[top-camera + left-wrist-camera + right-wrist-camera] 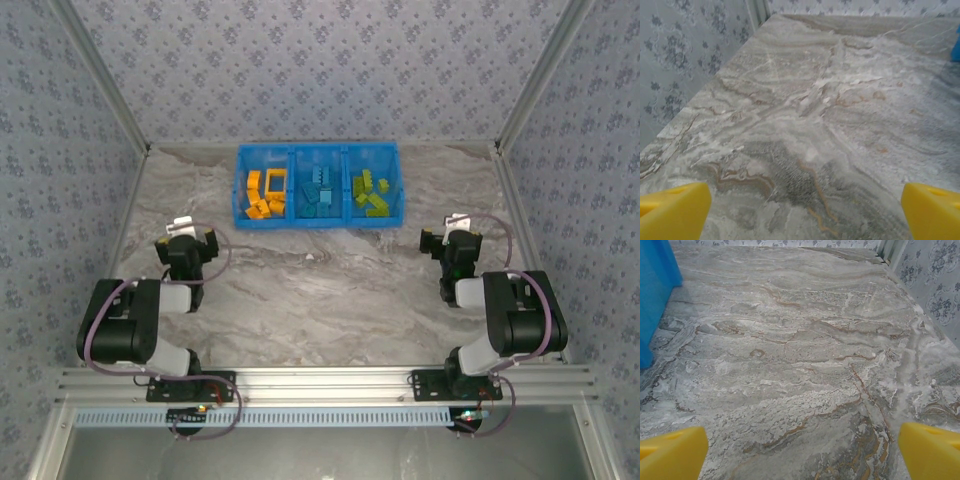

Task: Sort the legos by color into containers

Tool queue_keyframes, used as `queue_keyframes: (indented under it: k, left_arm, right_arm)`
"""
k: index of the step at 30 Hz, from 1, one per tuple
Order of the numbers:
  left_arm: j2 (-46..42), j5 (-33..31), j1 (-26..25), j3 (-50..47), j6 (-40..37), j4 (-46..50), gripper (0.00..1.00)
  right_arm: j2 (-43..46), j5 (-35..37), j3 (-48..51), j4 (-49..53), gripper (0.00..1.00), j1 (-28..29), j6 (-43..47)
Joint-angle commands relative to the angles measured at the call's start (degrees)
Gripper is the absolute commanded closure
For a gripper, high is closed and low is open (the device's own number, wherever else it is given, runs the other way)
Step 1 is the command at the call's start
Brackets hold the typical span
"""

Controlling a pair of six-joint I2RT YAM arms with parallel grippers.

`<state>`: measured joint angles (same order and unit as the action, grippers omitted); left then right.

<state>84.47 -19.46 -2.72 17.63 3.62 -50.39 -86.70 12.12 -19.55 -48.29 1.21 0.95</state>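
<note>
Left claw gapes; overhead, legos sit sorted.

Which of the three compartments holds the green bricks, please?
The right compartment: it holds green bricks, whereas the middle one holds blue bricks and the left one orange bricks.

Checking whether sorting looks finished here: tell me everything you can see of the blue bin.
The blue bin is one long, bright-blue, plastic-looking tray, open-topped, split by two inner walls into three side-by-side compartments. It sits flat at the far middle of the table, long side facing the arms. Its left compartment holds orange legos, the middle blue legos, the right lime-green legos. Nothing else touches it.
</note>
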Motion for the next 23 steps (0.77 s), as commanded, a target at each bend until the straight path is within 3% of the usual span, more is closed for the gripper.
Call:
queue_keyframes:
  k: [1, 3, 4, 23]
  left_arm:
    - [4.85, 3.22, 0.4, -0.34, -1.55, -11.36, 0.02]
    - [2.17, 6.48, 2.28, 4.87, 0.6, 3.58, 0.02]
    - [3.63, 6.66, 2.66, 4.5, 0.45, 0.41, 0.02]
    - [3.18, 6.42, 2.54, 4.76, 0.48, 1.52, 0.02]
  right_arm:
    - [-0.49, -0.08, -1.1, -1.4, 0.0, -0.27, -0.27]
    - [-0.54, -0.17, -1.09, -1.35, 0.0, -0.31, -0.3]
    - [-0.49, -0.16, -1.17, -1.23, 0.0, -0.38, -0.33]
    - [-0.45, -4.24, -1.89, 0.47, 0.0, -2.17, -1.03]
